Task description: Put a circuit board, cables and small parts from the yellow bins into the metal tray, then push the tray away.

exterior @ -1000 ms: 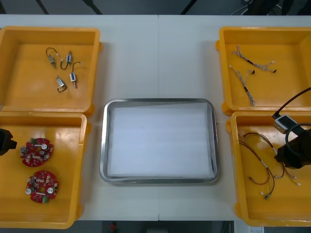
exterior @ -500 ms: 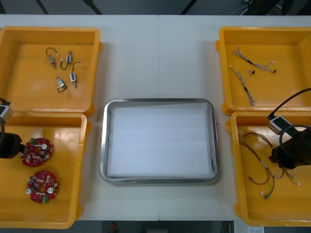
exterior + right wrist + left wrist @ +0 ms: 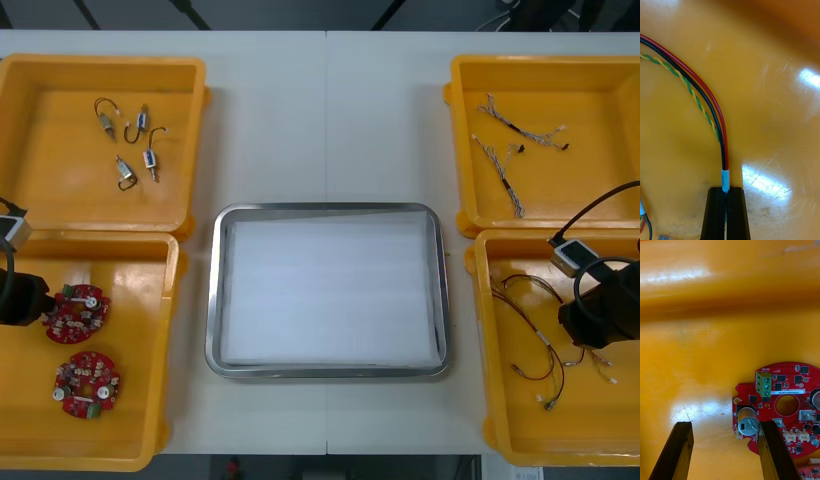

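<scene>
Pickup stage. Right jaws clenched on the red-and-black cable (image 3: 718, 122); left jaws released beside the circuit board (image 3: 797, 387). Next, I judge: straddle its rim, close.

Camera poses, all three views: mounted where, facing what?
Front: overhead, steeply down on metal tray and yellow bins; both arms at the sides.
Left wrist: faces bin floor; left gripper open beside circuit board.
Right wrist: faces bin floor; right gripper shut on red and black cable.
Shared: front also shows that circuit board and cable.
</scene>
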